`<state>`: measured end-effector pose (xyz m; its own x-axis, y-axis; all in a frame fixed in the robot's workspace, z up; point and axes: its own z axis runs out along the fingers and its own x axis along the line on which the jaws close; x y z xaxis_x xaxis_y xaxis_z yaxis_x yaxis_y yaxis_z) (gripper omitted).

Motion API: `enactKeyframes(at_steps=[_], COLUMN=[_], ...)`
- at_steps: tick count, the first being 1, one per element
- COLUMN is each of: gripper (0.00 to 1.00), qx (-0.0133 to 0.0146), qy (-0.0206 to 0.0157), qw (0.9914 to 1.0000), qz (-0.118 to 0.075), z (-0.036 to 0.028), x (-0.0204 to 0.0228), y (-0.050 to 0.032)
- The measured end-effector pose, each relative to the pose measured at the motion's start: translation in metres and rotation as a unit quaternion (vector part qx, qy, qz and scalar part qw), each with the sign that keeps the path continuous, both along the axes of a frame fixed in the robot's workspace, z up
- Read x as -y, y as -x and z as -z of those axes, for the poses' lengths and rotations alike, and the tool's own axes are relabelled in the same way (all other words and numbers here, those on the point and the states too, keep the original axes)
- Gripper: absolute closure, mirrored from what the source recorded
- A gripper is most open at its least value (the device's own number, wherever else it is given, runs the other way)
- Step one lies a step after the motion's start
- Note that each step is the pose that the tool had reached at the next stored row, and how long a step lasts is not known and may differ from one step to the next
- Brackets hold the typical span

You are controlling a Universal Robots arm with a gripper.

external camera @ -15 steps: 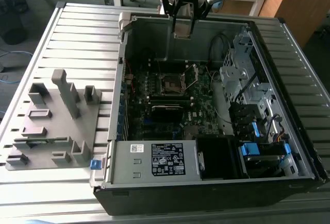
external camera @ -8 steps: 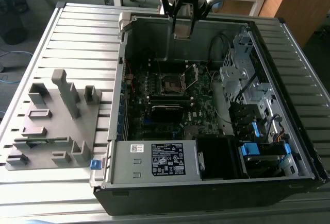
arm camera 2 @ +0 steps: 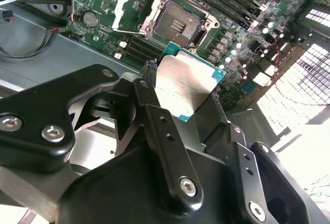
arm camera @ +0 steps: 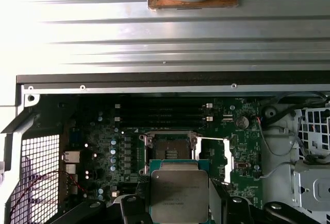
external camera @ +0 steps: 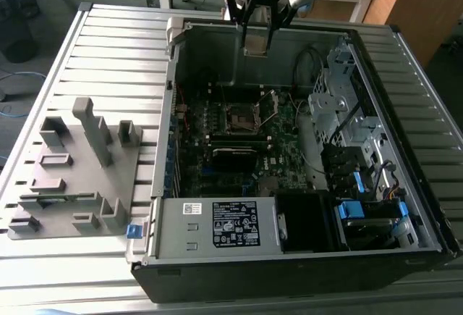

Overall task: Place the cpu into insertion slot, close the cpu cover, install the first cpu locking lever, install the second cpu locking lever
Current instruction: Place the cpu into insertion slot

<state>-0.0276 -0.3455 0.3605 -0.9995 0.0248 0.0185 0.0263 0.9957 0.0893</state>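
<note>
cpu (arm camera 2: pixel 188 82) was clamped by two opposite edges between the fingers of the gripper (external camera: pixel 255 40), with the dull metal top turned toward both wrist cameras. The edge grip was judged deliberate: the underside was kept clear for seating. In the exterior view the chip was seen at the upper middle of the frame, high over the open case and well apart from the board.

insertion slot (external camera: pixel 241 118) was seen near the centre of the exterior frame, dark centre exposed and nothing seated in it. cpu cover (arm camera 2: pixel 122 6) was folded back on its hinge and lay just beside the slot, so the socket mouth was unobstructed.

In the first wrist view the chip's edges were lined up roughly square with the slot's. This was judged to be alignment for a straight descent.

The circuit board (external camera: pixel 282 148) was mounted in the computer case (external camera: pixel 173 40), which was laid on its side so the slot faced up. A grey fixture tray (external camera: pixel 72 163) was set at the lower left of the exterior frame, well apart from the work.
</note>
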Motion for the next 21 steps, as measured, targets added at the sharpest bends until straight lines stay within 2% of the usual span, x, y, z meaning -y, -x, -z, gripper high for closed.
enactKeyframes(at_steps=[21], gripper=[0.46], qx=[0.0002], qy=[-0.0001], qw=[1.00000], qz=[0.000], z=[0.0087], x=[0.0000], y=[0.0001])
